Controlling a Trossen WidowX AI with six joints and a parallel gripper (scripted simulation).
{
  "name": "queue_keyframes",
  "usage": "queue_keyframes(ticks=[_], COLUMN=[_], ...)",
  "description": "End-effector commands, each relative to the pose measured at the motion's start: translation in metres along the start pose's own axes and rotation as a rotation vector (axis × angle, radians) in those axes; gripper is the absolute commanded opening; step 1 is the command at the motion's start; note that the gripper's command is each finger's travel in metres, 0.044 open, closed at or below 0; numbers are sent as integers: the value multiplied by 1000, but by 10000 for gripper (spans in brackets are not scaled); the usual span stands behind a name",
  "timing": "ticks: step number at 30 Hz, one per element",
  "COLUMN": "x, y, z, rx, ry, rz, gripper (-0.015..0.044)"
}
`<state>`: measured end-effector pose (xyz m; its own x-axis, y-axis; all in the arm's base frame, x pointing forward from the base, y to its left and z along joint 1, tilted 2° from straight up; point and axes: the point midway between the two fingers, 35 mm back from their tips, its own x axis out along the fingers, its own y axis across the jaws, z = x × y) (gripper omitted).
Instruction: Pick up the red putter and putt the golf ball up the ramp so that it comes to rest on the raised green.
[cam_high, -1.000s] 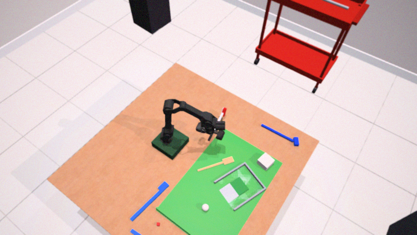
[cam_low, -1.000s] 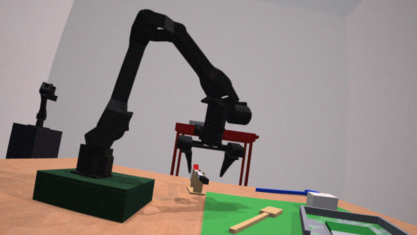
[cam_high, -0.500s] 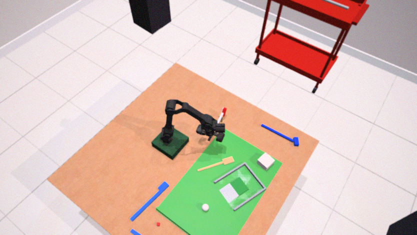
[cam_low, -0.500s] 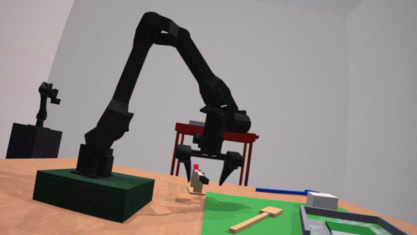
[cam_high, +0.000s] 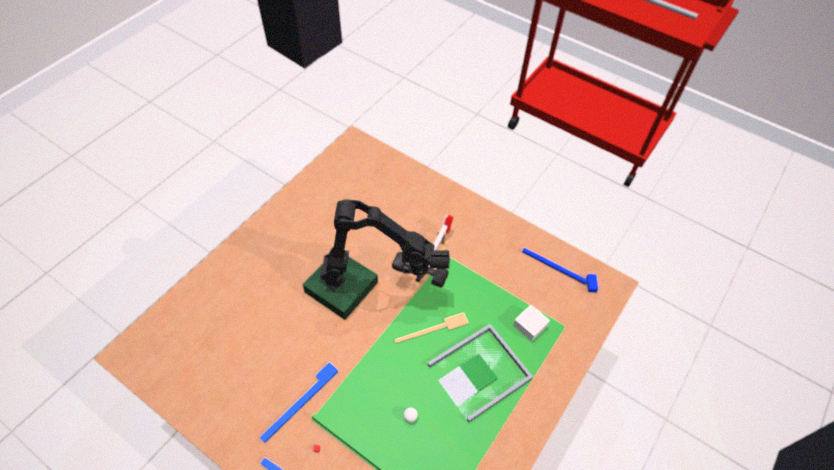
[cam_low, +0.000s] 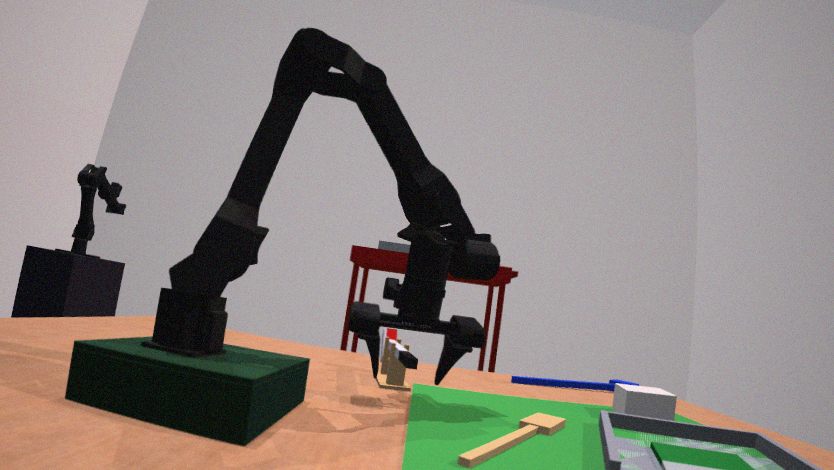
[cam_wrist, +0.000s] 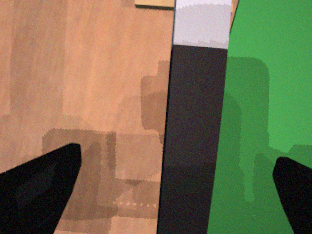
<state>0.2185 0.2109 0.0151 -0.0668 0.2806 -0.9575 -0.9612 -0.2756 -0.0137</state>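
The red putter leans on a small tan stand at the far edge of the green mat. Its head is red, its shaft white and its grip dark. In the wrist view the dark grip runs between my fingers. My gripper is open, low over the mat edge, with one finger on each side of the grip and not touching it. The white golf ball lies at the near end of the mat. The raised green with its ramp sits inside a grey frame.
A tan putter lies on the mat near the frame. A white box stands at the mat's right corner. Blue putters lie on the brown board. A red cart stands behind.
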Motion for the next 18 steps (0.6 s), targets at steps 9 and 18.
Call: queue_keyframes(ticks=[9,18], x=[0,0], y=[0,0], z=[0,0], rx=[0,0], ry=[0,0], rz=[-1,-1], gripper=[151,0])
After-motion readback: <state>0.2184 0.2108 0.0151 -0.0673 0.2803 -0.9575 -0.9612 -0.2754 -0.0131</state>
